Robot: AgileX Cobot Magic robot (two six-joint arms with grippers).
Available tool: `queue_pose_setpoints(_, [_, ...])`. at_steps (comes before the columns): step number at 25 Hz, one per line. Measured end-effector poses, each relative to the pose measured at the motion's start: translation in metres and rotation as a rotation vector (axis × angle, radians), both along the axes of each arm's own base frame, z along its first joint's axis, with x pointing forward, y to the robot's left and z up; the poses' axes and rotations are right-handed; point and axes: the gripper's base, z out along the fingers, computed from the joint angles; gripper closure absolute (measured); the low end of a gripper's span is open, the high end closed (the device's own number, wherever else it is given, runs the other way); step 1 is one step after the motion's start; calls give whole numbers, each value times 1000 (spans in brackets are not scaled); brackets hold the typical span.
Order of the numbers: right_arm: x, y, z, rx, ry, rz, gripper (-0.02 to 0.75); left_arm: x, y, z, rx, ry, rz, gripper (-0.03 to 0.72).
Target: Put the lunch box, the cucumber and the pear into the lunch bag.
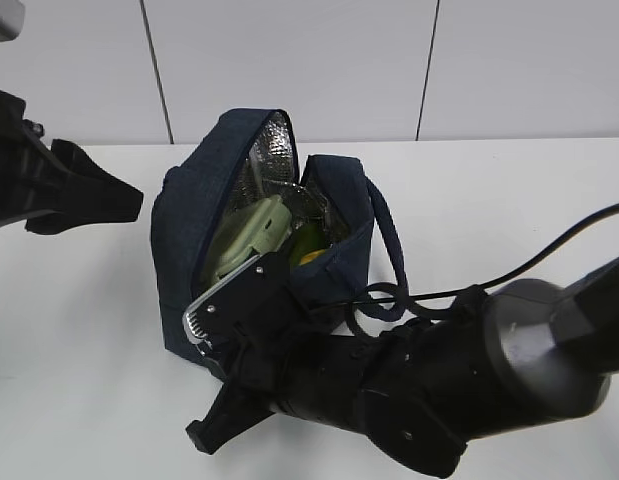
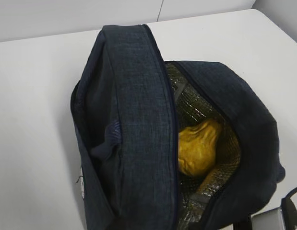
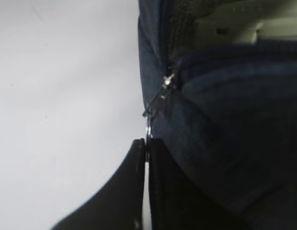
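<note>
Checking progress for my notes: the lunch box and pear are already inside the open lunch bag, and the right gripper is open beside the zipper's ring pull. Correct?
One detail is wrong. The right gripper is shut on the ring pull, as the right wrist view shows. The lunch box and the pear do sit inside the open lunch bag.

White table (image 1: 79, 330), pale panelled wall (image 1: 289, 60) with dark vertical seams behind

No text, brand, number or sign can be read anywhere. A small pale tag on the lunch bag (image 2: 81, 184) side is too blurred to read.
</note>
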Motion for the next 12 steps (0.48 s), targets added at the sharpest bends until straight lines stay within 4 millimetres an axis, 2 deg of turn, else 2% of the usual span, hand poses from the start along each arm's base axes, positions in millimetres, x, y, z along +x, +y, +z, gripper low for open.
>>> queue_pose_setpoints(12, [-8, -8, 56, -4, -47, 42, 738, -1, 0, -1, 4, 6, -5, 447])
